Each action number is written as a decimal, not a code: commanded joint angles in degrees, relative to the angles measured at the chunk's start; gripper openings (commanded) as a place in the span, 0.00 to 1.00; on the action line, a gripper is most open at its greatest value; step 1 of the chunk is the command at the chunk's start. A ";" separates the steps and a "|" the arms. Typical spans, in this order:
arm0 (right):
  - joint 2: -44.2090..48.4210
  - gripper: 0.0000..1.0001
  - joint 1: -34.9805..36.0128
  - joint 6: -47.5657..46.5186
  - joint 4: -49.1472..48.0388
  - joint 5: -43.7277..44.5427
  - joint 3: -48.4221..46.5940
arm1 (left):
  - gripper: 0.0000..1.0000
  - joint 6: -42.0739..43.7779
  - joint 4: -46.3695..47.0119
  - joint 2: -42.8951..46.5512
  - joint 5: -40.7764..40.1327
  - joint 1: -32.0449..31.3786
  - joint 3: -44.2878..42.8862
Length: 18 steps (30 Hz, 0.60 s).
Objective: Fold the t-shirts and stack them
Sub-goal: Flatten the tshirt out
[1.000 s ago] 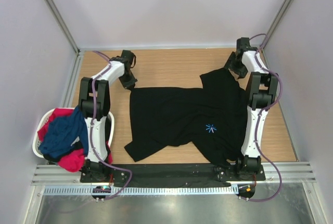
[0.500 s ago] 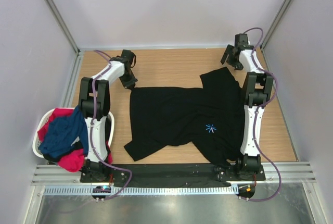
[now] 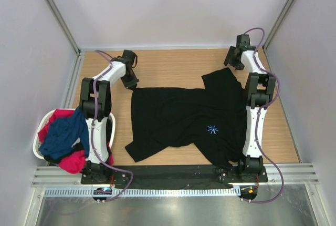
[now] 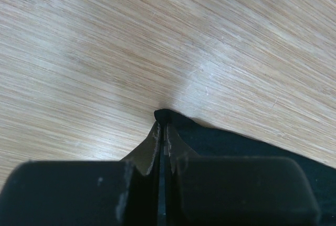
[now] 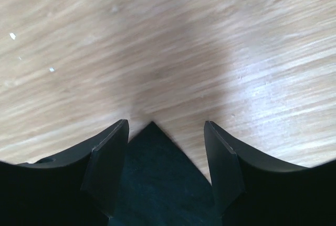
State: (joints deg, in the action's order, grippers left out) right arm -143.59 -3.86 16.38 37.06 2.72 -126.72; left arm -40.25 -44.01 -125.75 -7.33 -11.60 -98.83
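Black t-shirt point(image 3: 178, 118) lay spread flat on the wooden table point(image 3: 173, 65) in the top view. Its light-blue starburst mark point(image 3: 212, 129) faced up on the right half. Left gripper point(image 3: 130, 84) sat at the shirt's far-left corner; jaw state wasn't readable from up there. Right gripper point(image 3: 231, 62) sat just past the far-right sleeve tip, cloth on its near side; couldn't tell contact from this view. Navy t-shirt point(image 3: 63, 134) and red-pink t-shirt point(image 3: 72, 161) were heaped in the white basket point(image 3: 37, 146). That pile was well off to the left of both grippers.

Left wrist view: left gripper point(image 4: 162, 131) jaws were pressed together, pinching a thin fold at the edge of the black t-shirt point(image 4: 241, 147). A small nub of cloth stuck out just past the fingertips. The rest of the shirt ran off to the right of the jaws, with bare wood ahead and to the left.

Right wrist view: right gripper point(image 5: 165, 126) jaws were spread wide, gripping nothing. A pointed corner of the black t-shirt point(image 5: 155, 173) lay flat between the fingers point(image 5: 107, 163). Its tip was about level with the fingertips and clear of both. Bare wood lay ahead of the jaws.
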 commanded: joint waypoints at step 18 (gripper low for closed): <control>-0.20 0.39 3.59 -6.10 3.90 5.63 5.43 | 0.00 0.61 -0.37 0.07 -0.31 -0.10 -0.05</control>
State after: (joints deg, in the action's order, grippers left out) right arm -141.69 -0.80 11.35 36.34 8.80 -122.72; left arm -40.05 -44.03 -125.75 -7.38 -11.60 -98.83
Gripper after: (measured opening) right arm 0.424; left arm 0.008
